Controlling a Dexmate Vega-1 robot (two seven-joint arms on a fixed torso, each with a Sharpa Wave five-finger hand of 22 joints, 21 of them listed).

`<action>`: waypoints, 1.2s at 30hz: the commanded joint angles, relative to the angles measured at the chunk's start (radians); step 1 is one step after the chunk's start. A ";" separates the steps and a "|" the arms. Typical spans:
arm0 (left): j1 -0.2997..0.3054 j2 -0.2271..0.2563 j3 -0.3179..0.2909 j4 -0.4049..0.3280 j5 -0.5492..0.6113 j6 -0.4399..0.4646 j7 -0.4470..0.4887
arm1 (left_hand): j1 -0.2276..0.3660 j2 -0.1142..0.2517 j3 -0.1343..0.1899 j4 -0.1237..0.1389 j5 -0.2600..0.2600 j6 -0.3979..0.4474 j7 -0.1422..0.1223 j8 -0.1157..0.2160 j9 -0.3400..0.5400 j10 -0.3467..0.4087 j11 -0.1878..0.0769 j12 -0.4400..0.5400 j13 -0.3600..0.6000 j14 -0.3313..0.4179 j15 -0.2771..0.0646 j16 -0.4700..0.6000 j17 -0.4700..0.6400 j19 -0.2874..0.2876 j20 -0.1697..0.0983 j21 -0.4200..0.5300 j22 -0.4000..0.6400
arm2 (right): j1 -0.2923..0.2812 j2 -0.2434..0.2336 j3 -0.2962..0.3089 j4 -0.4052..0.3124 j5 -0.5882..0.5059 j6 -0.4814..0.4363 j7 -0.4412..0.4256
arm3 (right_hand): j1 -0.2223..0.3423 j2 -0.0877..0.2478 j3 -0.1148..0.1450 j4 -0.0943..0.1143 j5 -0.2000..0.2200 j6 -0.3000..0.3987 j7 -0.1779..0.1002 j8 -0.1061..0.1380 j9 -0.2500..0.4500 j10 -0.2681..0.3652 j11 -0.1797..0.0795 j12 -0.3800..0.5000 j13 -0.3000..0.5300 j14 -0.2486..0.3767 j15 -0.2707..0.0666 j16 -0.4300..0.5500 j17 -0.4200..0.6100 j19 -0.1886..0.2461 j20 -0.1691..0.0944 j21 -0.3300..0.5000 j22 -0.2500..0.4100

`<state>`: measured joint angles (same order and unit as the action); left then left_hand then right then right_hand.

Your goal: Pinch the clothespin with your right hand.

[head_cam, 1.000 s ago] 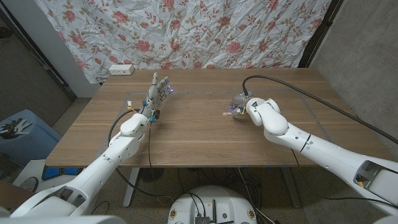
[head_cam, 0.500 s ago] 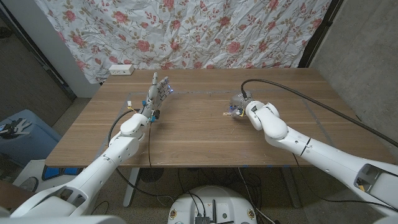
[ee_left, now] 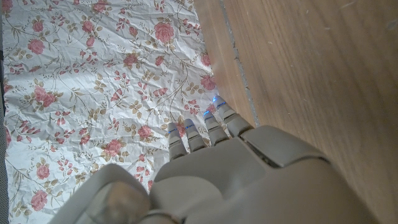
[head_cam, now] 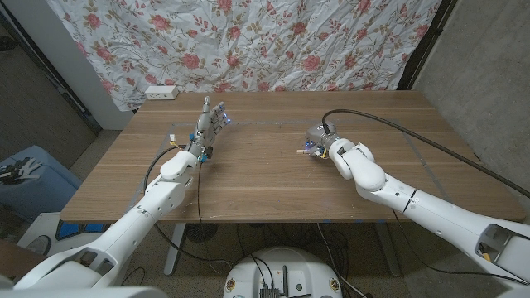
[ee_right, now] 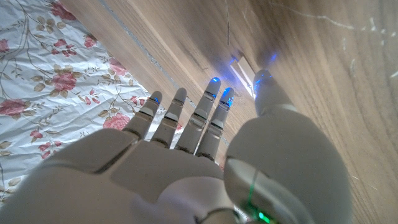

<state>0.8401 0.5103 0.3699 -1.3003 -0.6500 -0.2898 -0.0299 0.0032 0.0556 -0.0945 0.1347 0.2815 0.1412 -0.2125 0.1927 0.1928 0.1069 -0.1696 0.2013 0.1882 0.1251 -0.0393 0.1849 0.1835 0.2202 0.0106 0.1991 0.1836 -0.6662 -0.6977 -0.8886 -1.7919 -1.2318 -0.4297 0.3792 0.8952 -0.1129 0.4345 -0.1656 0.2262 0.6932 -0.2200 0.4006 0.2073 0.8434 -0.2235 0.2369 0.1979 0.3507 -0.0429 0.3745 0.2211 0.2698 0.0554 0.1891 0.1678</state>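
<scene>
Half done at best: your right hand [head_cam: 318,141] is at the clothespin [ee_right: 244,67] mid-bench [head_cam: 265,178], fingers apart, thumb beside it. Can't tell if it's pinched yet, prob. not. Left hand [head_cam: 209,122] open, idle.

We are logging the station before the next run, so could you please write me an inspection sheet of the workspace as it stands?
Surface: wooden table, tape lines on it.
Job's things: clothespin on the table at the right hand's fingertips; whether it is pinched cannot be told.
Clutter: white power strip at the far left edge.
Hands: left hand holds nothing, fingers apart; right hand reaches to the clothespin.
Cables: black cable runs from the right wrist across the table.
Surroundings: floral cloth behind the table.
</scene>
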 commanded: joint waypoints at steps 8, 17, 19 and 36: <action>0.000 0.000 0.000 0.000 0.000 0.000 0.000 | 0.001 0.006 0.001 0.006 0.008 0.000 -0.009 0.006 0.005 0.003 -0.007 0.006 0.002 0.009 -0.007 0.005 0.004 0.007 -0.001 0.008 0.002 | -0.007 0.004 0.000 0.038 0.008 0.017 -0.056 | 0.028 0.026 -0.006 0.002 0.004 0.029 -0.002 0.014 0.000 0.033 0.002 -0.006 0.006 0.021 -0.146 0.013 0.009 0.027 -0.011 0.006 0.001; 0.000 0.000 0.000 0.000 0.000 0.000 0.000 | 0.001 0.006 0.001 0.006 0.008 0.000 -0.009 0.006 0.005 0.002 -0.006 0.006 0.002 0.008 -0.006 0.005 0.004 0.007 -0.002 0.007 0.002 | -0.009 0.007 -0.001 0.041 0.018 0.015 -0.086 | 0.071 0.057 -0.020 0.002 -0.016 0.089 -0.001 0.033 0.001 0.092 0.001 -0.006 0.010 0.042 -0.145 0.033 0.022 0.035 -0.020 0.003 0.001; 0.000 0.000 0.000 0.000 0.000 0.000 0.000 | 0.001 0.006 0.001 0.006 0.008 0.000 -0.009 0.006 0.005 0.003 -0.007 0.006 0.002 0.008 -0.006 0.005 0.004 0.007 -0.002 0.008 0.002 | -0.007 0.007 -0.003 0.046 0.021 0.019 -0.093 | 0.082 0.064 -0.026 0.002 -0.022 0.109 -0.001 0.040 0.002 0.110 0.001 -0.007 0.011 0.053 -0.146 0.042 0.027 0.037 -0.020 0.002 0.001; 0.000 0.000 0.000 0.000 0.000 0.000 0.000 | 0.001 0.005 0.000 0.006 0.008 0.000 -0.009 0.006 0.005 0.002 -0.008 0.006 0.002 0.009 -0.007 0.005 0.004 0.007 -0.002 0.008 0.002 | -0.003 0.004 -0.006 0.062 0.051 0.029 -0.130 | 0.140 0.104 -0.056 0.001 -0.037 0.200 -0.002 0.059 -0.005 0.190 0.000 0.001 0.026 0.087 -0.152 0.085 0.053 0.047 -0.036 0.001 0.000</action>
<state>0.8400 0.5103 0.3698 -1.3003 -0.6500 -0.2898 -0.0300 0.0032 0.0556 -0.0945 0.1347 0.2815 0.1412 -0.2125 0.1927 0.1927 0.1069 -0.1696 0.2013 0.1882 0.1252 -0.0393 0.1849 0.1835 0.2202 0.0106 0.1991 0.1836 -0.6697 -0.6908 -0.8936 -1.7371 -1.1980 -0.4042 0.2785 1.0176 -0.0141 0.3874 -0.1651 0.1944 0.8752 -0.2199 0.4491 0.2020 1.0154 -0.2231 0.2273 0.2159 0.4256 -0.0466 0.4479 0.2676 0.3072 0.0250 0.1891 0.1678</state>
